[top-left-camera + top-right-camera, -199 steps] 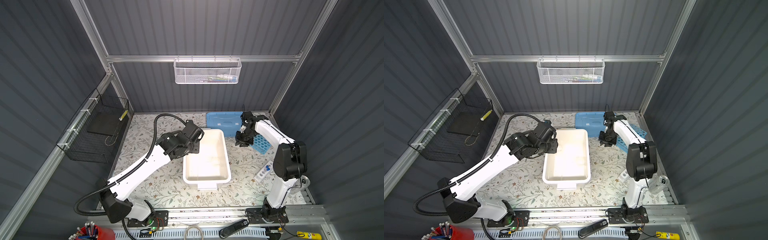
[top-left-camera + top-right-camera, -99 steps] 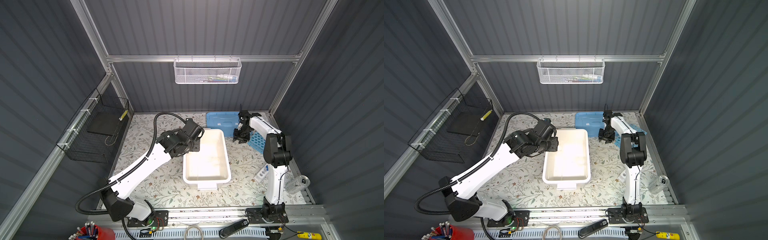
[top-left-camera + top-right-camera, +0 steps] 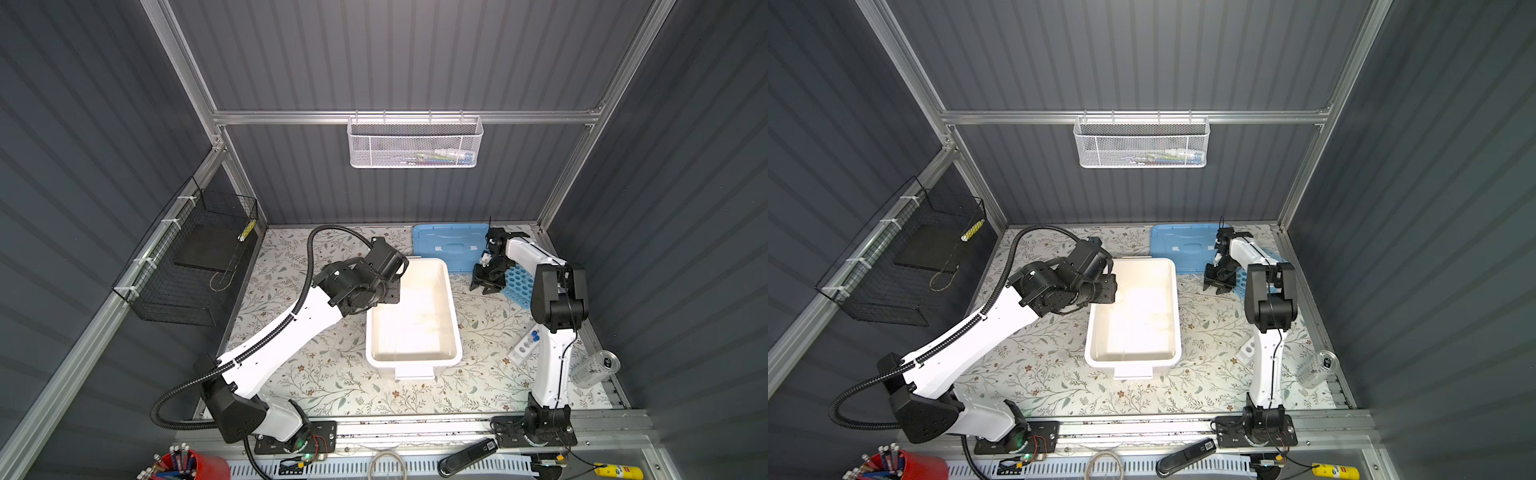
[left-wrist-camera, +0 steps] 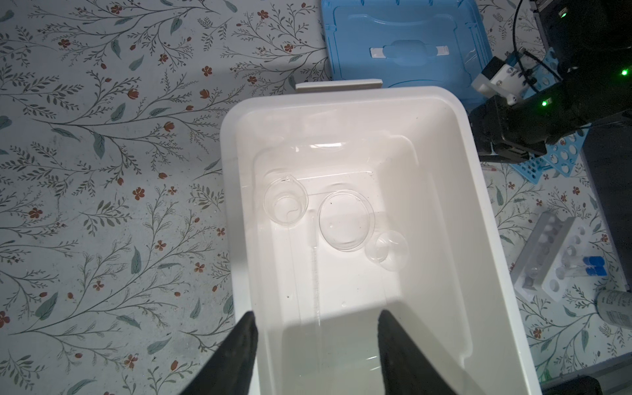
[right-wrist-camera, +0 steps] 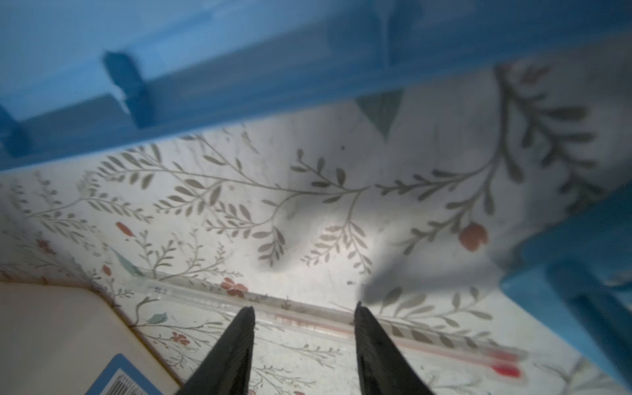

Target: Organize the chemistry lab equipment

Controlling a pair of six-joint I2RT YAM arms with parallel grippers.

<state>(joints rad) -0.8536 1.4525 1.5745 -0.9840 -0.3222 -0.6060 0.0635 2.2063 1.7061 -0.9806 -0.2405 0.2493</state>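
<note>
Glass rod [image 5: 307, 316] lies flat on the mat between white tub [image 3: 428, 261] and sky-blue rack [image 3: 517, 284], its length pointing away from the tub wall. Right gripper [image 5: 302, 306], the nearer one, hangs right over it, jaws parted and empty, seemingly aligned along the rod rather than across it. Left gripper [image 4: 317, 312] gapes empty above the tub.

Thin, clear, red-tipped glass rod [image 5: 301, 313] lies flat just beside the sky-blue many-holed rack [image 3: 519, 286].
</note>
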